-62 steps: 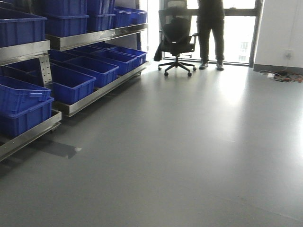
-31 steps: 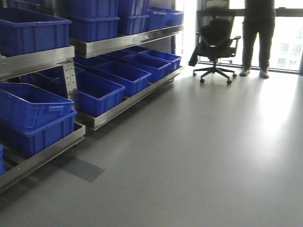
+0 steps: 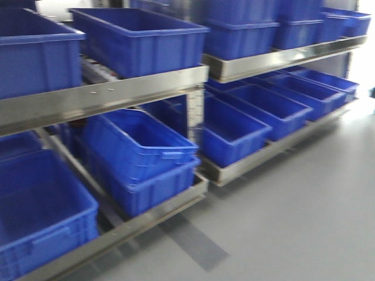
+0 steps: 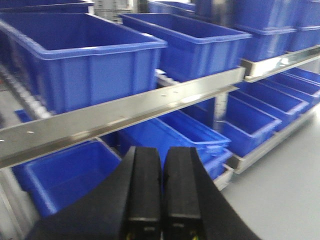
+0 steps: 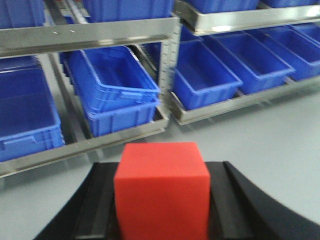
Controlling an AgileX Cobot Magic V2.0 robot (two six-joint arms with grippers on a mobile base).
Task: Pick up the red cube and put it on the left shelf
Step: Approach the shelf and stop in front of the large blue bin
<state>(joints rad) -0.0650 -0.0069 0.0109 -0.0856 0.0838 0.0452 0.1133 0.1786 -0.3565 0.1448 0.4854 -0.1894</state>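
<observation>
The right fingers clamped the red cube from both sides, spread only as wide as the block. The cube was held out in front of the shelf rack and above the grey floor. The left fingers were pressed together with just a thin seam between them and nothing in their grip. They pointed at the rack's steel rail.

Only the right wrist camera showed the cube. The left wrist camera showed its own fingers and the blue bins behind them. The front camera showed neither arm nor block, only the rack with its rows of bins, one bin sitting tilted inside another on the lower level.

Half a second earlier the front camera had the rack off to the left, with an office chair and a standing person by the window. By this moment the rack filled the frame, blurred, and the chair and the person had dropped out of view.
</observation>
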